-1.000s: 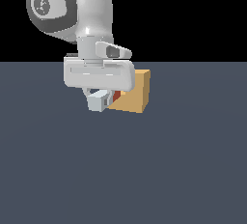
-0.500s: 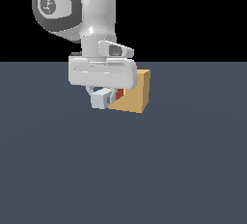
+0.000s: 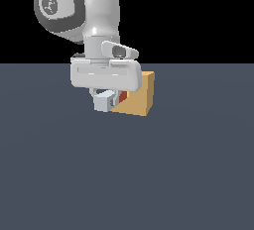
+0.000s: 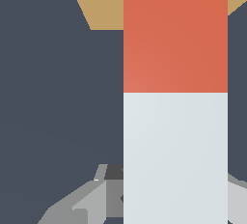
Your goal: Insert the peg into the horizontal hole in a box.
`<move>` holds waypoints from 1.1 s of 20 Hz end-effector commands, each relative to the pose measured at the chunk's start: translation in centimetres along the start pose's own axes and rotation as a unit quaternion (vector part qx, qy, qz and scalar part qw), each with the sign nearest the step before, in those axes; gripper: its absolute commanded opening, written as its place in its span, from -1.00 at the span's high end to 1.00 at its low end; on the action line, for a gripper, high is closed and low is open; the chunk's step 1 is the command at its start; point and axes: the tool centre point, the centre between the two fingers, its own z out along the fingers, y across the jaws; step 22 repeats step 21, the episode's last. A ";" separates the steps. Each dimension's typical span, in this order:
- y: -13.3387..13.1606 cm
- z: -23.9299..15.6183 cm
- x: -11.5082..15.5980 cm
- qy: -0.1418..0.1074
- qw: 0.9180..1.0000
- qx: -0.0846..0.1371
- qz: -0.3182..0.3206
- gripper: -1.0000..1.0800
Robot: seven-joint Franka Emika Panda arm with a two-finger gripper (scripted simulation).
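I see the peg (image 4: 175, 97) as a long square bar filling much of the wrist view, its long axis running straight from the end effector (image 4: 175, 196) toward the box (image 4: 103, 3). The red-orange end leads and the white half trails back between the fingers. In that view the red end overlaps the tan block, so the peg points at the box, but I cannot tell from here whether its tip is already inside the hole; the hole itself is hidden behind the peg.

In the exterior view only a small sliver of the peg's red end (image 3: 122, 97) shows, tucked between the end effector (image 3: 106, 100) and the near face of the box (image 3: 139, 97). The bar lies level, roughly parallel to the worktop (image 3: 124, 174), and held clear above it, heading toward the exterior view's right where the box stands.

The end effector is closed on the peg's white half, its grey fingers (image 4: 82, 203) showing on either side of the bar in the wrist view. The broad white hand body sits just beside the box in the exterior view, partly covering its upper left corner. The box rests on the dark grey worktop.
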 end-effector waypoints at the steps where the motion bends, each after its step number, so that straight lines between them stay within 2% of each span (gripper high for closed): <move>1: 0.0 -0.1 0.2 0.000 1.000 -0.001 0.000 1.00; 6: 0.0 -0.1 2.0 0.001 1.000 -0.001 0.000 1.00; 15: 0.0 -0.2 7.7 0.001 1.000 -0.002 0.000 1.00; 22: 0.1 -0.2 8.7 0.001 1.000 -0.002 0.000 1.00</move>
